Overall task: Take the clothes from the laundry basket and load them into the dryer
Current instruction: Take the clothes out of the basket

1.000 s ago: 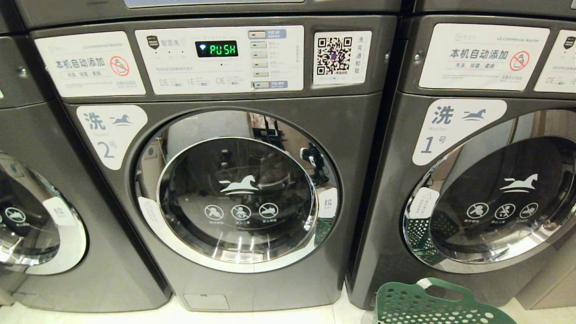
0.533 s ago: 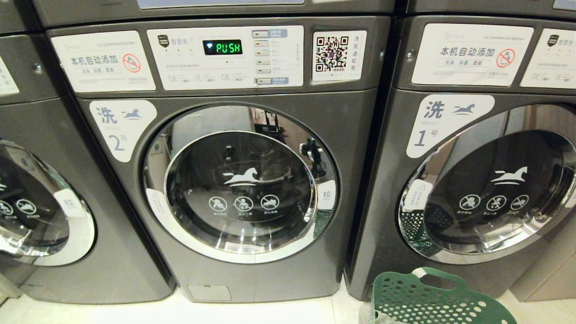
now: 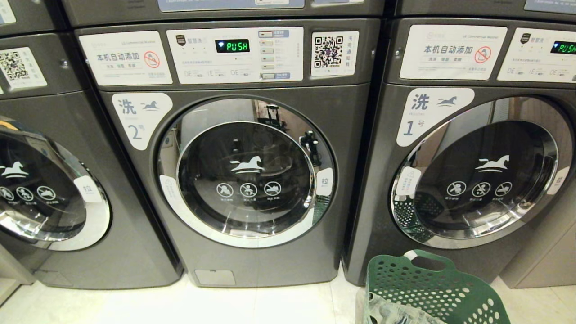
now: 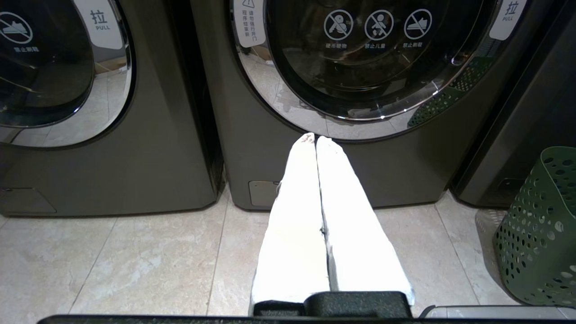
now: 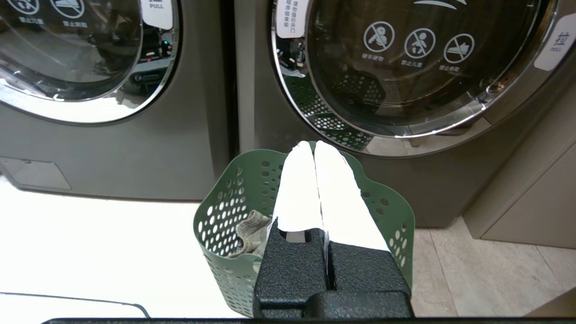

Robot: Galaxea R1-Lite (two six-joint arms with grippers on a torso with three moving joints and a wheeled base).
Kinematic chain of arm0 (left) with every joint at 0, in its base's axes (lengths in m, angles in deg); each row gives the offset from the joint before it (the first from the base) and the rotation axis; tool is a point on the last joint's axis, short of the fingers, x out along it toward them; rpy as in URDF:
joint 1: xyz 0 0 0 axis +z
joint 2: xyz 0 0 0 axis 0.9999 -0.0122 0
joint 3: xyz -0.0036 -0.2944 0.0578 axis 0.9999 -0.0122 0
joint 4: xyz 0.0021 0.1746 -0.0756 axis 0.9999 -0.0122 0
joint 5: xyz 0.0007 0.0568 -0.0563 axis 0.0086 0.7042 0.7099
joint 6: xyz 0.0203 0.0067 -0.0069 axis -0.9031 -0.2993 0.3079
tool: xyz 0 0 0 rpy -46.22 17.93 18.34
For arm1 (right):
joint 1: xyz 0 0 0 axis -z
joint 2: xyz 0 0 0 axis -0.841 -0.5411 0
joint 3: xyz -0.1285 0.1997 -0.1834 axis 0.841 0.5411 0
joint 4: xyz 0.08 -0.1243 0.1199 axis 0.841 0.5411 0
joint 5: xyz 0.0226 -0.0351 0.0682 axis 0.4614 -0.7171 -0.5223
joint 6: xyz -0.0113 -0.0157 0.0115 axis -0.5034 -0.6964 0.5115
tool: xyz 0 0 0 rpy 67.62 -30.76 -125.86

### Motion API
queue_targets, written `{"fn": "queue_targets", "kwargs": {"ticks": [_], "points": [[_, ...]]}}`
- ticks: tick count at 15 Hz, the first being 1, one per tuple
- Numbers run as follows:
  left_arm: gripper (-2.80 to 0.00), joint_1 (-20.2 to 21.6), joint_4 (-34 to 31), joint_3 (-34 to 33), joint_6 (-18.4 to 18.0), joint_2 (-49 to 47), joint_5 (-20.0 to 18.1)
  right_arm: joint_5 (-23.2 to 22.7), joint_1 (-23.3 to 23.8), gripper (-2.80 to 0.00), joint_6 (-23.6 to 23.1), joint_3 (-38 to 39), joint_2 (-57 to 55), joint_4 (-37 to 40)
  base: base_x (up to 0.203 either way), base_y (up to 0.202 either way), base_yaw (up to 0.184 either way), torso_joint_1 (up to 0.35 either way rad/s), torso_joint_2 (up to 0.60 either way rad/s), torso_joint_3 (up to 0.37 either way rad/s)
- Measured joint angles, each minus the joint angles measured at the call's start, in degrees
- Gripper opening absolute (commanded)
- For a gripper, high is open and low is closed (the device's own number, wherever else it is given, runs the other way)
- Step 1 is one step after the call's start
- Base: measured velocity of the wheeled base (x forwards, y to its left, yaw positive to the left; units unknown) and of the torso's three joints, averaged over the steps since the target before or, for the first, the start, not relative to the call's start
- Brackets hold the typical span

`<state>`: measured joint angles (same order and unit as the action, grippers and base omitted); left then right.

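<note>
laundry basket (image 3: pixel 432 288) stands upright, handle toward washer (image 3: pixel 477 148)

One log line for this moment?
left tool: shut, empty | right tool: shut, empty, above laundry basket | clothes: in basket | machine doors: closed

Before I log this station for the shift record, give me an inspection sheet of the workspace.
Surface: pale tiled floor, bare where visible.
Job's things: green laundry basket on the floor before machine 1; grey clothes inside; all doors closed.
Clutter: nothing seen.
Grippers: left claw shut, empty, facing machine 2; right claw shut, empty, over the basket.
Cables: none seen.
Surroundings: row of grey front-loaders.
</note>
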<state>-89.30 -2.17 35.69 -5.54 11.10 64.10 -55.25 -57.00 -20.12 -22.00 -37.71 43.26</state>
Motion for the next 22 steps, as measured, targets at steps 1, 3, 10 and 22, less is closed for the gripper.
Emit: {"fn": "queue_targets", "kwargs": {"ticks": [1, 3, 10, 22], "points": [[-2.8, 0.0, 0.0, 0.0, 0.0, 0.0, 0.0, -0.1, 0.0, -2.8, 0.0, 0.0, 0.0, 0.0, 0.0, 0.0, 0.0, 0.0, 0.0, 0.0], [-2.8, 0.0, 0.0, 0.0, 0.0, 0.0, 0.0, 0.0, 0.0, -2.8, 0.0, 0.0, 0.0, 0.0, 0.0, 0.0, 0.0, 0.0, 0.0, 0.0], [-2.8, 0.0, 0.0, 0.0, 0.3, 0.0, 0.1, 0.1, 0.0, -2.8, 0.2, 0.0, 0.0, 0.1, 0.0, 0.0, 0.0, 0.001, 0.0, -0.101], [-2.8, 0.0, 0.0, 0.0, 0.4, 0.0, 0.1, 0.0, 0.0, -2.8, -5.8, -2.3, -0.1, 1.7, 0.0, 0.0, 0.0, 0.004, 0.0, -0.197]]}}
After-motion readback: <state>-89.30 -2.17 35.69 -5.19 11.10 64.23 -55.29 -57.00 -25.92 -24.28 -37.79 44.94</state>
